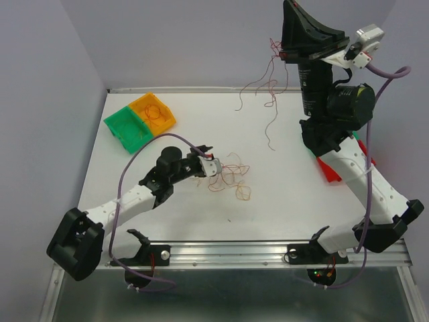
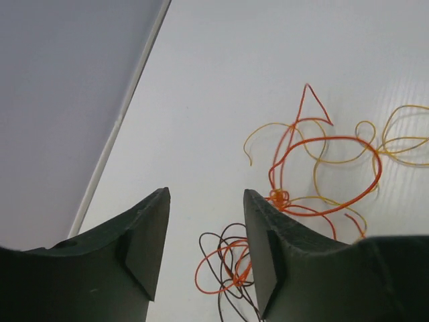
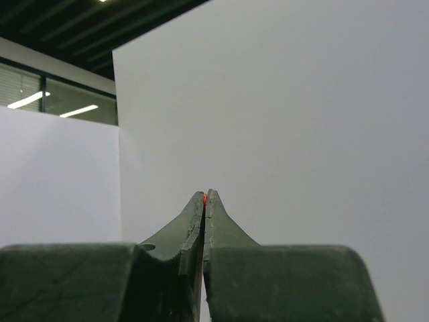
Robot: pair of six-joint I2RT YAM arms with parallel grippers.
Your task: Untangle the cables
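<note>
Status from my end: the right fingers (image 1: 285, 54) are raised high over the far right of the table (image 1: 288, 201), with a hanging bunch (image 1: 273, 94) of thin red and orange cable trailing down from them. On the right wrist camera the right fingers (image 3: 190, 228) are clenched tight against each other, and a speck of red wire shows pinched at the very tips. The loose ends dangle in the air, and I cannot tell from the overhead view whether the lowest one touches the table.

The tangle (image 1: 229, 176) of red, orange, yellow and dark strands lies flat near the middle of the table, just beside the left fingers (image 1: 210, 166). On the left wrist camera the left fingers (image 2: 144, 248) are spread apart with nothing gripped, held well above the surface. A small knot (image 2: 228, 268) of orange and dark brown loops lies under the gap. Past it a big red loop (image 2: 335, 168) spreads out, laced with yellow curls.

At the far left corner a green bin (image 1: 115, 123) and an orange bin (image 1: 142, 102) sit side by side, touching; the orange one holds a few strands. A red and green object (image 1: 330, 171) lies partly hidden under the right arm.
</note>
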